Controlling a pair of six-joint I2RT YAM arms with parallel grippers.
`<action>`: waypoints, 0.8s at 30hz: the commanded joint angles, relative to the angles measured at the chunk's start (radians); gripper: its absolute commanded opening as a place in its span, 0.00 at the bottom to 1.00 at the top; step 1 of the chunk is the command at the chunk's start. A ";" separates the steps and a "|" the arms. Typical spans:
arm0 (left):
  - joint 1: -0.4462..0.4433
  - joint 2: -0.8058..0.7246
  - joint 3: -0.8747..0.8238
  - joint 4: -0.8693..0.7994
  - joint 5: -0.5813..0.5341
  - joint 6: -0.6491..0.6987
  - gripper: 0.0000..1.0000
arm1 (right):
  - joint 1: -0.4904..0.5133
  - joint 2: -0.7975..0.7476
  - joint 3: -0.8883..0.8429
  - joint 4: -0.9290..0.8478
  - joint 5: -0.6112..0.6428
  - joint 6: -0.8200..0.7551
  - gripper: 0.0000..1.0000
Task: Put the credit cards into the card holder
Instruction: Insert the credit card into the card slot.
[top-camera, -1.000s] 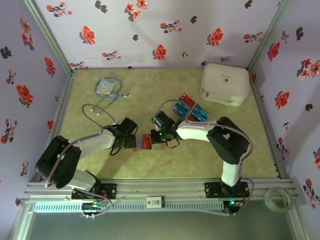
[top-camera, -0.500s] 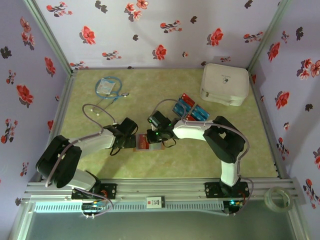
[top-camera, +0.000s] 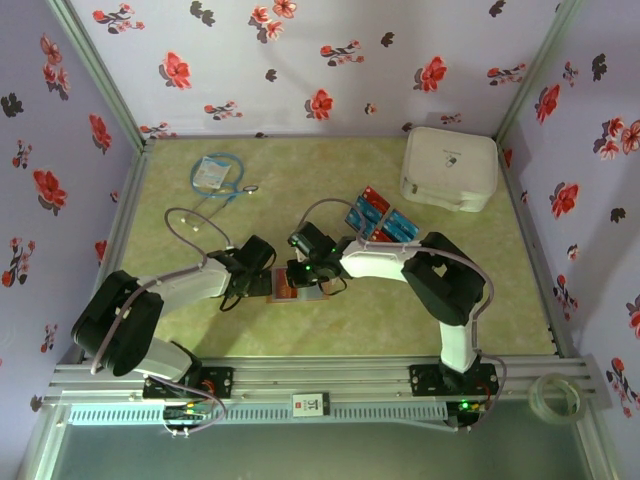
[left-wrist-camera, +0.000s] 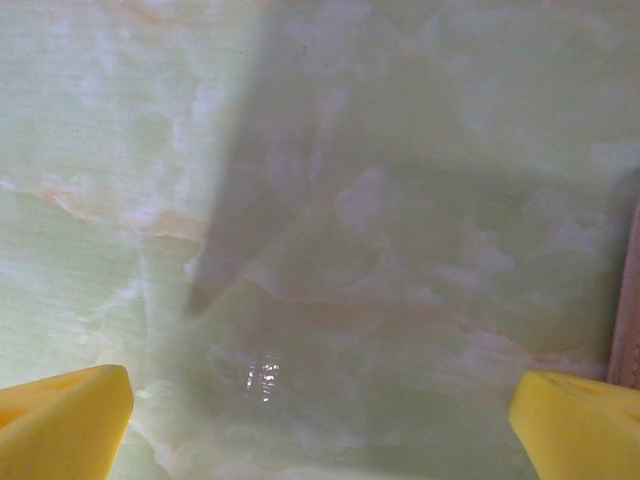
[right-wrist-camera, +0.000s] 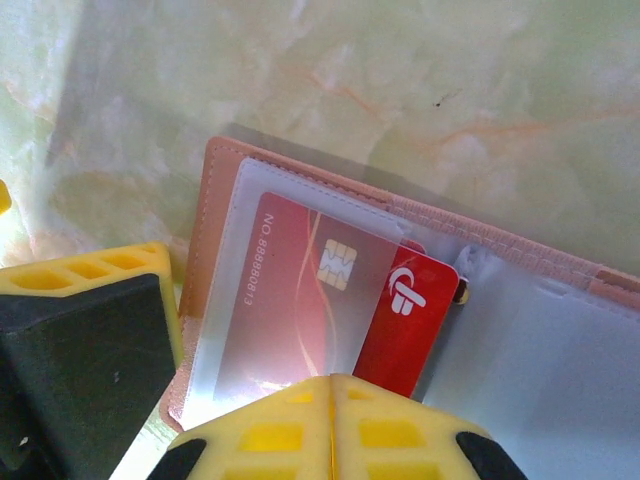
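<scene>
The brown card holder (right-wrist-camera: 205, 250) lies open on the table, its clear sleeve facing up. A red credit card (right-wrist-camera: 405, 310) sits mostly inside the sleeve, its right end sticking out. My right gripper (right-wrist-camera: 332, 385) is shut, its yellow tips together over the card's near edge; the card lies flat under them, not between them. From above, the right gripper (top-camera: 300, 270) hovers over the card holder (top-camera: 283, 291). My left gripper (left-wrist-camera: 320, 430) is open right beside the holder's left edge (left-wrist-camera: 628, 300), with bare table between its fingers. More red and blue credit cards (top-camera: 380, 220) lie behind.
A big white rounded case (top-camera: 450, 167) stands at the back right. A blue-and-white packet with a cable (top-camera: 212, 173) lies at the back left. The left gripper's yellow finger (right-wrist-camera: 90, 290) sits close against the holder's left side. Flowered walls enclose the table.
My right gripper has moved left across the card holder. The left arm has stayed where it was, open.
</scene>
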 joint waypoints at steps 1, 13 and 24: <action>-0.007 0.014 -0.010 0.003 -0.005 -0.013 1.00 | 0.002 -0.057 -0.011 -0.034 0.040 -0.014 0.07; -0.006 -0.027 -0.018 -0.027 -0.041 -0.011 1.00 | 0.002 -0.079 -0.064 -0.037 0.071 -0.008 0.07; -0.006 0.005 -0.025 -0.009 -0.042 -0.015 1.00 | 0.002 -0.035 -0.048 -0.031 0.053 -0.009 0.05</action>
